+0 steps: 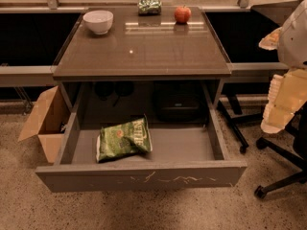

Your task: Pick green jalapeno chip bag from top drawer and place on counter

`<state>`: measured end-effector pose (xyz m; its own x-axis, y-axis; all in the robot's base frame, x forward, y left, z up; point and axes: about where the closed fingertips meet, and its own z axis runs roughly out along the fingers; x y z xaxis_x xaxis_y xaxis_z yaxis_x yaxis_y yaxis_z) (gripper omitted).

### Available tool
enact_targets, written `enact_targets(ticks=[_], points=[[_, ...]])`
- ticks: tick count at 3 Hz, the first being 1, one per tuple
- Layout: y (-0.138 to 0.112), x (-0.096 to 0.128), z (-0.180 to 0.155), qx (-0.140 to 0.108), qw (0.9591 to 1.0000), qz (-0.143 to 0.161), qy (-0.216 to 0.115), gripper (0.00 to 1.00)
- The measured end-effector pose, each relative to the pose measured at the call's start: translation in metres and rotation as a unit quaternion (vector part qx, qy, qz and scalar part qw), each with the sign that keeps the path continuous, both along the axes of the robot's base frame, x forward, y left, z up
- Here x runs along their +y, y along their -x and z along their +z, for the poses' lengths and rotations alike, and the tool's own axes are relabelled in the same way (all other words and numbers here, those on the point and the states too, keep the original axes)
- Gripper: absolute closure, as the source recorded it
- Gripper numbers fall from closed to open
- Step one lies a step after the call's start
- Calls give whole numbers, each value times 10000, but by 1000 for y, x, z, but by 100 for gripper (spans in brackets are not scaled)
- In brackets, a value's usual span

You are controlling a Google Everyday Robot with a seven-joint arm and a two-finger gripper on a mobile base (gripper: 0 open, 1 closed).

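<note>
Your jaws sit on the arm (288,92) at the right edge of the view, off to the side of the surface (144,51). They are fully open and hold nothing. The bag (123,139) lies in the open drawer (187,146), well left of the jaws and lower. Farther up-left of them, a bowl (98,21), a can (149,6) and an apple (182,14) stand along the surface's far edge.

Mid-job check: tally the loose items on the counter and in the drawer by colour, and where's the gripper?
Green: 2 (green jalapeno chip bag in the top drawer, small can on the counter)
White: 1 (bowl)
Red: 1 (apple)
Black: at least 1 (case in the drawer)
Total: at least 5
The gripper hangs right of the drawer, away from the bag.
</note>
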<state>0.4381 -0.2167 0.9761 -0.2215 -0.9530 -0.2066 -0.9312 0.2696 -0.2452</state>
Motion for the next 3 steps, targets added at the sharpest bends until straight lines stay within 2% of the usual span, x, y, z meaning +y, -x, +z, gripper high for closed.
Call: enact_targets(ticks=[1,2,3], points=[[0,0,0,0,10000,0,0,0],[-21,17,-9,-111,9990,222,-369,0],[-55,57,-37,-105,9934,633,-954,0]])
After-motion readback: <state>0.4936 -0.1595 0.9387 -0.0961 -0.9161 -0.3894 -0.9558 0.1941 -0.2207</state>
